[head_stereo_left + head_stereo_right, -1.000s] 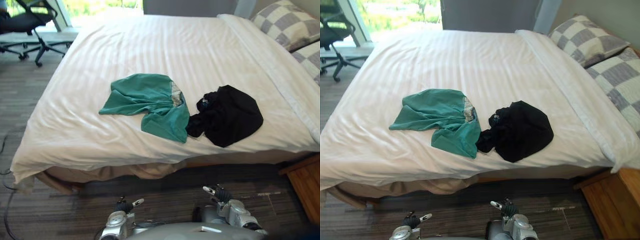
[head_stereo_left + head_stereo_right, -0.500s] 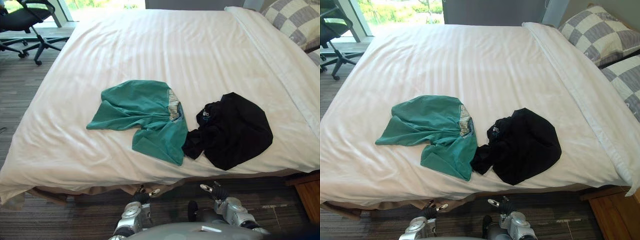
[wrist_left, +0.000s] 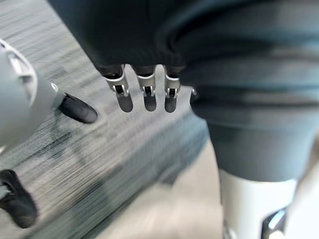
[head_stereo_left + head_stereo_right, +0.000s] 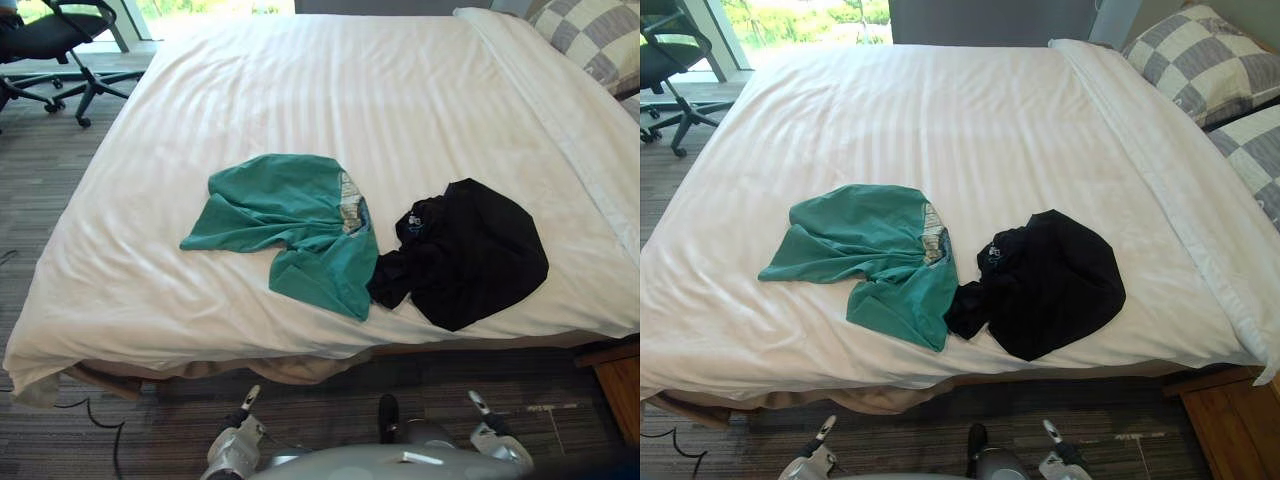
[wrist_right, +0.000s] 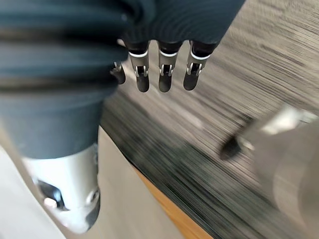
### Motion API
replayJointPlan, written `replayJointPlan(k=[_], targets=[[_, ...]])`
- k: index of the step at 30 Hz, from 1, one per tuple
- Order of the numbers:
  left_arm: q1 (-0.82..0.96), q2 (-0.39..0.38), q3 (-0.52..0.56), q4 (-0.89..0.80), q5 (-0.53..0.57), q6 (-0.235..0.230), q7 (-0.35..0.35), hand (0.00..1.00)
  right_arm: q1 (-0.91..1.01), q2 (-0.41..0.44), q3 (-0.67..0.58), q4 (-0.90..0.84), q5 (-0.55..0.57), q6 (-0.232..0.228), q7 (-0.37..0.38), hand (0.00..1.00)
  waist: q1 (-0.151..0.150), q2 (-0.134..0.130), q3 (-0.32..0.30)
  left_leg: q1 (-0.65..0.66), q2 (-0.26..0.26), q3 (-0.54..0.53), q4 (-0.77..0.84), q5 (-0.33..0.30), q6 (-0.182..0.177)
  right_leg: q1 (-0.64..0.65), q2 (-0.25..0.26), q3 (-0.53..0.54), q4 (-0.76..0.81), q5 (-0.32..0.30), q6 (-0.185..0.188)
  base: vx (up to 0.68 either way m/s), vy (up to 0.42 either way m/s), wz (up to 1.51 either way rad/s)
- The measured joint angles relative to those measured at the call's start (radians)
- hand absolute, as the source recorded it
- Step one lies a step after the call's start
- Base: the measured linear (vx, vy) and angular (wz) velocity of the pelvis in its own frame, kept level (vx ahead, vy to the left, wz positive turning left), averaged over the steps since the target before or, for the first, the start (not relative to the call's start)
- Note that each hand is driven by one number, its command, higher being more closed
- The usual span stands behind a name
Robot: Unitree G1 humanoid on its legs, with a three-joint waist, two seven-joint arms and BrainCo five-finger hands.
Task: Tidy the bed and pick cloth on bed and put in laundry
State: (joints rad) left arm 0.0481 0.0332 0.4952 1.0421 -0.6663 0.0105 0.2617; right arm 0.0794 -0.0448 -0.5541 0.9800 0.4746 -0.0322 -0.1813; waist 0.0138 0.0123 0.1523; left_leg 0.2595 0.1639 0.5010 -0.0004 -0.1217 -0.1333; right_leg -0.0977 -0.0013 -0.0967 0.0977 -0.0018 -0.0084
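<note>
Left hand [image 3: 144, 93] and right hand [image 5: 165, 75] empty, fingers straight; reach over bed [image 4: 400, 90] edge, bunch green shorts [image 4: 300, 215] before lifting.

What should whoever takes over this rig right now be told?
Left hand: open, empty, hanging low in front of the bed.
Right hand: open, empty, likewise low.
The green cloth and the black cloth lie crumpled side by side near the bed's front edge, their edges touching.
Done: nothing picked up yet.
Left: grasp each cloth, carry both to the laundry, then smooth the cover.
</note>
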Motion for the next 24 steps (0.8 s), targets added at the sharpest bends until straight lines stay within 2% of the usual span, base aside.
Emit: replayJointPlan(k=[1, 3, 4, 5, 6, 8, 9, 10, 11, 12, 13, 17, 22, 24], targets=[[0.002, 0.003, 0.017, 0.000, -0.009, 0.000, 0.010, 0.00, 0.002, -0.003, -0.018, -0.007, 0.006, 0.000, -0.006, 0.00, 0.000, 0.000, 0.000, -0.001, 0.001, 0.007, -0.001, -0.001, 0.000, 0.000, 0.001, -0.002, -0.002, 0.000, -0.001, -0.14, -0.051, 0.15], [0.012, 0.041, 0.141, -0.008, -0.045, 0.002, 0.051, 0.00, 0.019, -0.036, -0.145, -0.055, 0.013, -0.001, -0.032, 0.00, -0.005, 0.003, -0.001, -0.017, 0.018, 0.044, 0.000, -0.024, 0.007, -0.003, 0.006, -0.028, -0.012, -0.002, 0.001, -0.15, -0.055, 0.25], [0.012, 0.053, 0.163, -0.011, -0.052, 0.002, 0.055, 0.00, 0.022, -0.048, -0.163, -0.058, 0.013, -0.005, -0.035, 0.00, -0.007, 0.002, 0.000, -0.019, 0.021, 0.045, 0.001, -0.031, 0.005, -0.004, 0.009, -0.033, -0.012, -0.002, 0.002, -0.14, -0.067, 0.02], [0.018, 0.102, 0.246, -0.024, -0.057, 0.001, 0.064, 0.00, 0.031, -0.102, -0.203, -0.060, 0.012, -0.018, -0.041, 0.00, 0.000, -0.006, -0.008, -0.036, 0.028, 0.064, 0.016, -0.048, -0.005, -0.014, 0.006, -0.051, -0.013, 0.003, 0.005, -0.12, -0.064, -0.17], [0.026, 0.116, 0.265, -0.031, -0.057, 0.000, 0.065, 0.00, 0.032, -0.116, -0.215, -0.065, 0.012, -0.022, -0.041, 0.00, 0.002, -0.004, -0.009, -0.036, 0.029, 0.069, 0.020, -0.055, -0.005, -0.016, 0.004, -0.058, -0.014, 0.004, 0.005, -0.10, -0.059, -0.32], [0.060, 0.192, 0.303, -0.066, 0.010, -0.041, 0.074, 0.00, 0.045, -0.188, -0.283, -0.125, -0.012, -0.072, -0.038, 0.00, -0.002, -0.002, -0.025, -0.048, 0.030, 0.071, 0.021, -0.058, -0.004, -0.019, -0.001, -0.083, -0.025, 0.020, -0.006, -0.03, -0.020, -0.05], [0.064, 0.206, 0.303, -0.084, 0.022, -0.049, 0.073, 0.00, 0.052, -0.202, -0.294, -0.142, -0.019, -0.082, -0.038, 0.00, -0.003, -0.001, -0.029, -0.054, 0.030, 0.069, 0.021, -0.057, -0.005, -0.023, -0.002, -0.083, -0.030, 0.023, -0.007, -0.01, -0.023, 0.07], [0.070, 0.237, 0.302, -0.136, 0.032, -0.083, 0.075, 0.00, 0.065, -0.234, -0.312, -0.197, -0.032, -0.112, -0.036, 0.00, -0.007, -0.001, -0.037, -0.070, 0.027, 0.068, 0.022, -0.050, -0.011, -0.035, -0.003, -0.083, -0.032, 0.026, -0.009, 0.01, -0.010, 0.04], [0.072, 0.274, 0.302, -0.204, 0.034, -0.132, 0.089, 0.00, 0.077, -0.258, -0.310, -0.279, -0.073, -0.136, -0.035, 0.00, -0.011, 0.002, -0.038, -0.075, 0.026, 0.065, 0.021, -0.041, 0.000, -0.036, -0.004, -0.084, -0.038, 0.031, -0.015, 0.01, -0.006, 0.04], [0.074, 0.288, 0.301, -0.226, 0.036, -0.146, 0.093, 0.00, 0.077, -0.263, -0.308, -0.304, -0.085, -0.141, -0.035, 0.00, -0.012, 0.003, -0.039, -0.078, 0.025, 0.062, 0.021, -0.038, 0.001, -0.036, -0.004, -0.085, -0.041, 0.033, -0.020, 0.04, 0.005, 0.11], [0.076, 0.329, 0.301, -0.278, 0.060, -0.178, 0.098, 0.00, 0.077, -0.281, -0.300, -0.359, -0.115, -0.149, -0.035, 0.00, -0.026, 0.002, -0.043, -0.087, 0.017, 0.044, 0.025, -0.034, 0.003, -0.037, -0.003, -0.088, -0.049, 0.036, -0.023, 0.04, 0.010, 0.13], [0.047, 0.422, 0.310, -0.511, 0.191, -0.256, 0.114, 0.00, 0.068, -0.306, -0.301, -0.534, -0.232, -0.140, -0.022, 0.00, -0.041, -0.003, -0.047, -0.103, 0.006, 0.010, 0.024, -0.018, 0.009, -0.036, -0.004, -0.088, -0.066, 0.041, -0.028, 0.04, 0.001, 0.10], [0.026, 0.477, 0.335, -0.691, 0.251, -0.268, 0.106, 0.00, 0.020, -0.369, -0.286, -0.602, -0.265, -0.090, 0.027, 0.00, -0.062, 0.006, -0.047, -0.097, -0.014, -0.006, 0.026, -0.005, 0.029, -0.008, -0.016, -0.077, -0.112, 0.063, -0.026, 0.03, 0.013, -0.04], [0.018, 0.492, 0.298, -0.752, 0.270, -0.260, 0.080, 0.00, -0.018, -0.413, -0.207, -0.630, -0.291, -0.058, 0.060, 0.00, -0.073, 0.009, -0.048, -0.083, -0.025, -0.021, 0.052, -0.001, 0.035, 0.011, -0.026, -0.055, -0.118, 0.064, -0.026, 0.01, 0.030, -0.17]])
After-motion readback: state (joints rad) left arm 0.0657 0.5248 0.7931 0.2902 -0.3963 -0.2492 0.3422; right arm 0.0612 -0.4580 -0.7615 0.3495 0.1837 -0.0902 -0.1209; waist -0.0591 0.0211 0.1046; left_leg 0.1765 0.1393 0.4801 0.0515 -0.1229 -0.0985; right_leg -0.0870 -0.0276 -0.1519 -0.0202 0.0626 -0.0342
